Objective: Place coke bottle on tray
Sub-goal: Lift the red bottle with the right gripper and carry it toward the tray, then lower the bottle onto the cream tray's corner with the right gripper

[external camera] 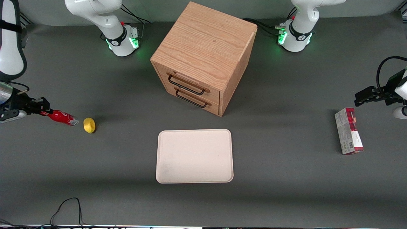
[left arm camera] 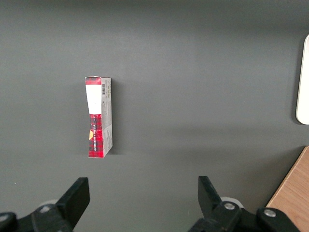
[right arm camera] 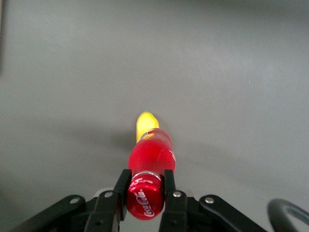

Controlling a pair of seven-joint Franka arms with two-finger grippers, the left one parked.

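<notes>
The coke bottle [external camera: 61,116] is a small glossy red bottle with a silvery base, held nearly upright at the working arm's end of the table. My gripper [external camera: 44,111] is shut on its neck, just under the red cap. In the right wrist view the bottle [right arm camera: 152,153] points away from the camera, and both black fingers [right arm camera: 122,187] press the neck beside the lettered cap [right arm camera: 145,199]. The cream tray [external camera: 194,156] lies flat in front of the wooden cabinet, well away from the bottle toward the table's middle.
A small yellow object [external camera: 89,125] lies on the table just past the bottle's base, also seen as a yellow object [right arm camera: 146,123]. The wooden drawer cabinet [external camera: 203,55] stands farther from the camera than the tray. A red-and-grey carton [external camera: 348,135] lies toward the parked arm's end.
</notes>
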